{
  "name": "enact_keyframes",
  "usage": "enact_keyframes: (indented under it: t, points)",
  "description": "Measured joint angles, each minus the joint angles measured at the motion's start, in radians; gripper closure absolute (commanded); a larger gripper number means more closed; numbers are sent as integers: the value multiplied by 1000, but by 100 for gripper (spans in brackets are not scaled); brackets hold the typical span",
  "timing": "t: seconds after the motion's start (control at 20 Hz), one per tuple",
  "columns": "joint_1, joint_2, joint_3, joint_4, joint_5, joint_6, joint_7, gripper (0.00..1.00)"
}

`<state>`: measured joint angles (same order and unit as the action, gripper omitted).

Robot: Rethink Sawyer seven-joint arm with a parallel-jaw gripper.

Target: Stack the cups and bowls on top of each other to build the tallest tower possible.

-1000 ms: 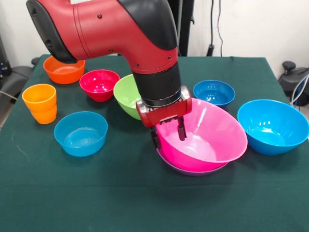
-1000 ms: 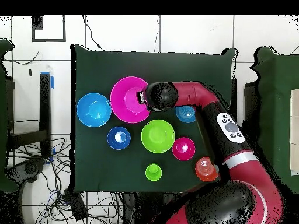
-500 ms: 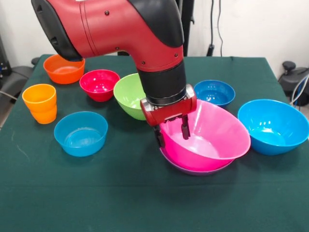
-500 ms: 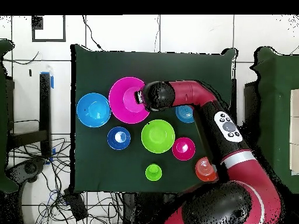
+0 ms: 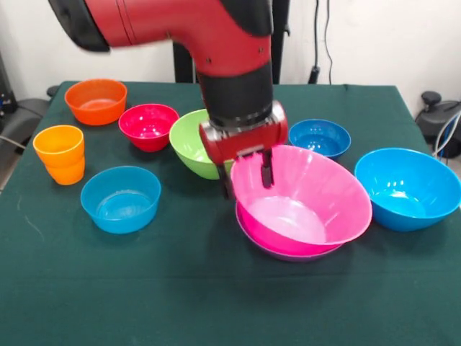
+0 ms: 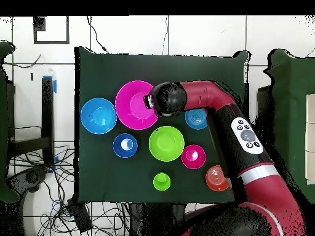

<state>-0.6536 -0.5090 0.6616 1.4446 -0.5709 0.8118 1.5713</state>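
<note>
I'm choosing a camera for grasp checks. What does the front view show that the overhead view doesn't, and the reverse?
Front only: the gripper straddling the pink bowl's rim, one finger inside; the bowl tilted over a purple bowl; an orange cup.

Overhead only: a green cup, and the arm stretching from the base across the table.

Both: the pink bowl with the gripper at its rim, the lime bowl beside it.

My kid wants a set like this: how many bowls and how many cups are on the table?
Bowls: 8: pink bowl, purple bowl, lime bowl, sky-blue bowl, light-blue bowl, dark-blue bowl, red bowl, orange bowl
Cups: 2: orange cup, green cup
Total: 10
</note>
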Motion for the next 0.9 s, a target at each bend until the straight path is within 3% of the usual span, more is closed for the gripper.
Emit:
enact_keyframes:
  t: [0.5,0.9]
  points:
    - [3,-187,0,-1,5,196,0,0]
    - [4,-247,1,3,22,203,0,0]
